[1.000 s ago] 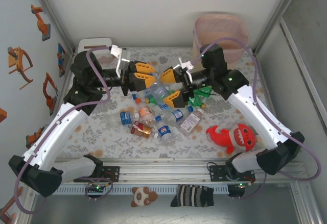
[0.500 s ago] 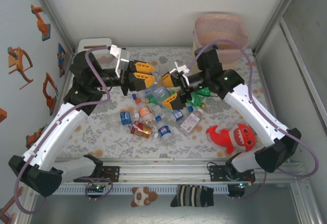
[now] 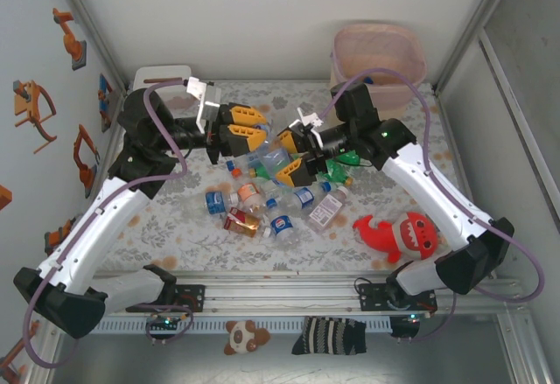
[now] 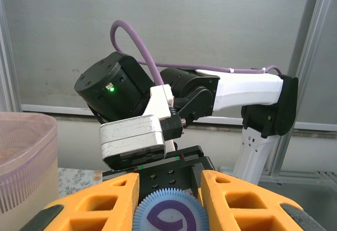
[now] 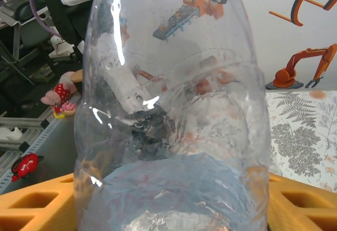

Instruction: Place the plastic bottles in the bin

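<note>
A clear plastic bottle (image 3: 268,153) hangs in the air between my two grippers, above the middle of the table. My left gripper (image 3: 255,124) is shut on its blue ribbed cap (image 4: 169,213), which sits between the orange fingers (image 4: 92,204). My right gripper (image 3: 290,150) reaches in from the right. Its orange fingers (image 5: 37,210) lie against both sides of the bottle's body (image 5: 174,126), which lets what lies behind it show through. More plastic bottles (image 3: 262,205) lie in a loose pile on the table below. The bin (image 3: 378,52) stands at the back right corner.
A red plush shark (image 3: 398,231) lies at the front right of the mat. Green bottles (image 3: 337,170) lie under my right wrist. A low white box (image 3: 166,82) sits at the back left. A sock (image 3: 328,336) and a small plush (image 3: 243,336) lie beyond the front rail.
My right gripper has stayed about where it was, and its jaws have narrowed around the bottle's body. The left arm and the cap in its grip have stayed put.
</note>
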